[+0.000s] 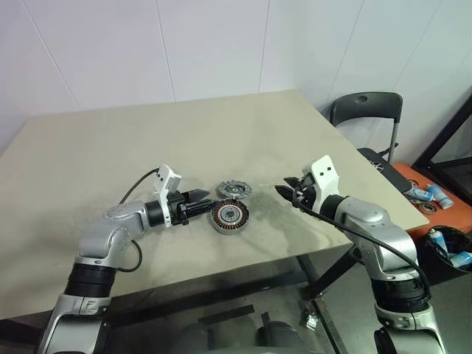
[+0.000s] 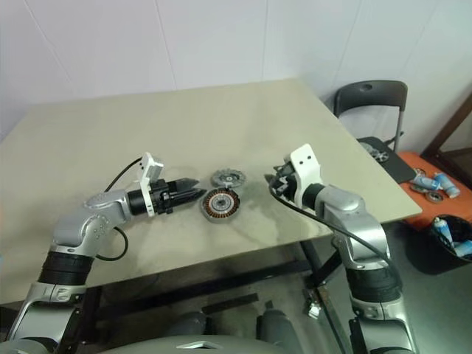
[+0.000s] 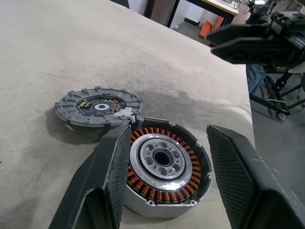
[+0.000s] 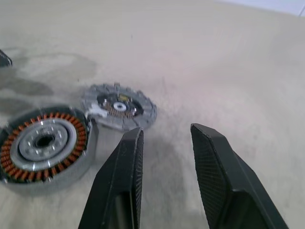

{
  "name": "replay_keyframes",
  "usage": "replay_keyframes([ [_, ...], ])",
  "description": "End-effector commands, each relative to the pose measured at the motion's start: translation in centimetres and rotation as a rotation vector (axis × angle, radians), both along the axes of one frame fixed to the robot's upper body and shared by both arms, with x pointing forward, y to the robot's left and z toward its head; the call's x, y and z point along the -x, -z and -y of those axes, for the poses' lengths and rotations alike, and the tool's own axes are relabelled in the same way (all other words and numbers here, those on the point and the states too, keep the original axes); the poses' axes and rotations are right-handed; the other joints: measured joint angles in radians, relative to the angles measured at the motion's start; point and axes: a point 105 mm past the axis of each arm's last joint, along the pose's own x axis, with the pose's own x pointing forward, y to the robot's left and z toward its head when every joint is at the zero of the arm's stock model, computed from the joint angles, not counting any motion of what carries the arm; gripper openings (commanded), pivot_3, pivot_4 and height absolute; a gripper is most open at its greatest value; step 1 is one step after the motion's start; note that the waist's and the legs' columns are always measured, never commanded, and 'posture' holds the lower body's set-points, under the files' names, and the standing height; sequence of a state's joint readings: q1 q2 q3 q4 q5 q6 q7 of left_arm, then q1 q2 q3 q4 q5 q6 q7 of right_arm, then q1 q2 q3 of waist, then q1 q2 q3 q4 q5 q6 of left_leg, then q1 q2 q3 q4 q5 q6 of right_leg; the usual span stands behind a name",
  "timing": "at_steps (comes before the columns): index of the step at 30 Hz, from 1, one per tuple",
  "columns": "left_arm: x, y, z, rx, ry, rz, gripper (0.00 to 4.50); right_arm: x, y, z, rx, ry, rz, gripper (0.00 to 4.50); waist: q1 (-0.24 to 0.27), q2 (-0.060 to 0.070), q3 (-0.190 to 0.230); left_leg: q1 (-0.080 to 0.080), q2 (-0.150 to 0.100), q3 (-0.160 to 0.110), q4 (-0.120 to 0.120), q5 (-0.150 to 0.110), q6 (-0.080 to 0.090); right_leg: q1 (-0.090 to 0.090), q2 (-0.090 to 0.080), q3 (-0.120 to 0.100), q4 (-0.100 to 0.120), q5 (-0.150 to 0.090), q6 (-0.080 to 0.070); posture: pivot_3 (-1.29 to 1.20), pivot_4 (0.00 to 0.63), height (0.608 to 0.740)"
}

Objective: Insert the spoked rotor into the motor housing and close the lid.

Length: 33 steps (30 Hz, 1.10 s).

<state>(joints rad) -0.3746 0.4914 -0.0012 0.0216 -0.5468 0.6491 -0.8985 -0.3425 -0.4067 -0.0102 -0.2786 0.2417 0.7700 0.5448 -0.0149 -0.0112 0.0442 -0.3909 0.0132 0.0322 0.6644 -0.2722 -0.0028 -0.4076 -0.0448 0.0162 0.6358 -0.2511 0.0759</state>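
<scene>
The motor housing [image 1: 229,216], a short round part with coppery windings around a silver centre, lies on the table [image 1: 147,133]. The lid [image 1: 234,190], a flat grey notched disc, lies flat just behind it, close to its edge. My left gripper [image 1: 205,198] is open and empty just left of the housing [image 3: 164,167], pointing at it, with its fingers [image 3: 109,176] apart. My right gripper [image 1: 281,191] hovers to the right of both parts, open and empty, aimed toward the lid [image 4: 119,107]. The spoked rotor is out of view.
A black chair [image 1: 366,110] stands past the table's right corner. A black bin [image 1: 435,203] with blue-capped bottles sits on the floor to the right. The table's front edge runs close below both arms.
</scene>
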Motion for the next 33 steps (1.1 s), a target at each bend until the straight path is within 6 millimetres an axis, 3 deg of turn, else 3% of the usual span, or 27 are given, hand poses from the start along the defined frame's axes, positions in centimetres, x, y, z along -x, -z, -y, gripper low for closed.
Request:
replay_keyframes([
  [1, 0.0, -2.0, 0.1, -0.003, 0.019, 0.071, 2.70, -0.2, -1.8, -0.4, -0.023, -0.010, 0.074, 1.63, 0.000, 0.000, 0.000, 0.000, 0.000, 0.000, 0.000, 0.000, 0.000, 0.000, 0.000, 0.000, 0.000, 0.000, 0.000, 0.00, 0.000, 0.740],
  [7, 0.6, -1.5, -0.6, -0.016, 0.009, 0.056, 2.70, 0.4, -0.8, -0.8, -0.034, -0.030, 0.043, 1.63, 0.000, 0.000, 0.000, 0.000, 0.000, 0.000, 0.000, 0.000, 0.000, 0.000, 0.000, 0.000, 0.000, 0.000, 0.000, 0.00, 0.000, 0.740],
  [15, 0.0, -1.7, -1.2, -0.020, -0.003, 0.061, 2.70, 0.3, -1.3, -0.7, -0.037, -0.029, 0.051, 1.63, 0.001, 0.000, 0.000, 0.000, 0.000, 0.000, 0.000, 0.000, 0.000, 0.000, 0.000, 0.000, 0.000, 0.000, 0.000, 0.00, 0.000, 0.740],
  [25, -0.4, -1.0, -0.2, -0.006, 0.027, 0.043, 2.70, 0.8, -1.2, 0.9, -0.004, 0.019, 0.052, 1.63, 0.001, 0.000, 0.000, 0.000, 0.000, 0.000, 0.000, 0.000, 0.000, 0.000, 0.000, 0.000, 0.000, 0.000, 0.000, 0.00, 0.000, 0.740],
  [33, -0.9, -0.4, 0.6, 0.005, 0.058, 0.035, 2.70, 1.5, -0.9, 0.8, 0.020, 0.019, 0.040, 1.63, 0.001, 0.000, 0.000, 0.000, 0.000, 0.000, 0.000, 0.000, 0.000, 0.000, 0.000, 0.000, 0.000, 0.000, 0.001, 0.00, 0.000, 0.740],
])
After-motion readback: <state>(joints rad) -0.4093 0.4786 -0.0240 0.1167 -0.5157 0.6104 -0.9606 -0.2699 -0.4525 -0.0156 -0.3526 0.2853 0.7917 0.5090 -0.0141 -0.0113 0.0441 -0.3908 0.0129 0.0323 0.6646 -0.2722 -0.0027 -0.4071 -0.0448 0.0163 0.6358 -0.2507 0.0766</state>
